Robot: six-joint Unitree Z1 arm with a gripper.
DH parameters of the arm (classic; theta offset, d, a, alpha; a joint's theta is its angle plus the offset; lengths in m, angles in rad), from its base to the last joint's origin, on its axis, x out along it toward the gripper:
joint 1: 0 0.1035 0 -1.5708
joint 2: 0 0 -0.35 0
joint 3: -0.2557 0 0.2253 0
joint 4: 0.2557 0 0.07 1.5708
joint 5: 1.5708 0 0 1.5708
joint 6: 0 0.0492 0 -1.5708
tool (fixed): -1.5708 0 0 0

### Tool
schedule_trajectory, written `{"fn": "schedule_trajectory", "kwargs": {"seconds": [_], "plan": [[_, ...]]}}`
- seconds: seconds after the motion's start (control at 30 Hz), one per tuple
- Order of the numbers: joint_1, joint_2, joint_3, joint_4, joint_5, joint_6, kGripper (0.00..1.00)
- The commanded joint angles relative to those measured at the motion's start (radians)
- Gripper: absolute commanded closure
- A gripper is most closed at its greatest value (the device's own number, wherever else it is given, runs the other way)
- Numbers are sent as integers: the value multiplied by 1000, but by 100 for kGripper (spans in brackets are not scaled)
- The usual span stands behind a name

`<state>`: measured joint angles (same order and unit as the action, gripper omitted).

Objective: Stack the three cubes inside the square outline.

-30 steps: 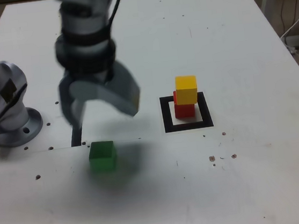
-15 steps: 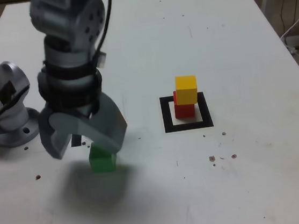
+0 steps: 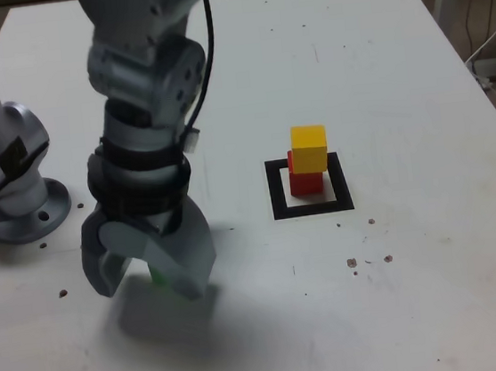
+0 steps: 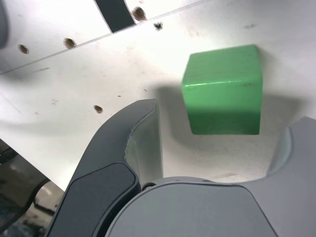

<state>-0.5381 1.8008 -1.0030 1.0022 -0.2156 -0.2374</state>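
White table [image 3: 421,291]; we see gripper [image 3: 150,273] lower left of exterior view, jaws spread, gaps either side of green cube [image 4: 223,90], nothing held. Yellow cube [image 3: 309,148] atop red cube [image 3: 305,181] inside square outline [image 3: 311,205], centre.

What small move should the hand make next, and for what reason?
Probably lower further around the green cube. The hand is still coming down to the table with its jaws open on either side of the cube, with gaps on both sides. The yellow cube already sits on the red cube inside the square outline.

end effector [image 3: 148,273] is lowering astride green cube [image 4: 223,90]
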Motion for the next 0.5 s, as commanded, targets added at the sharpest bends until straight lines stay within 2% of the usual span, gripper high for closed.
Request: {"fn": "schedule_trajectory", "kwargs": {"seconds": [0.0,0.1,0.47], "plan": [[6,9,11,-17,-7,8,33],[12,15,24,-38,-8,16,44],[26,19,40,-60,-2,29,69]]}}
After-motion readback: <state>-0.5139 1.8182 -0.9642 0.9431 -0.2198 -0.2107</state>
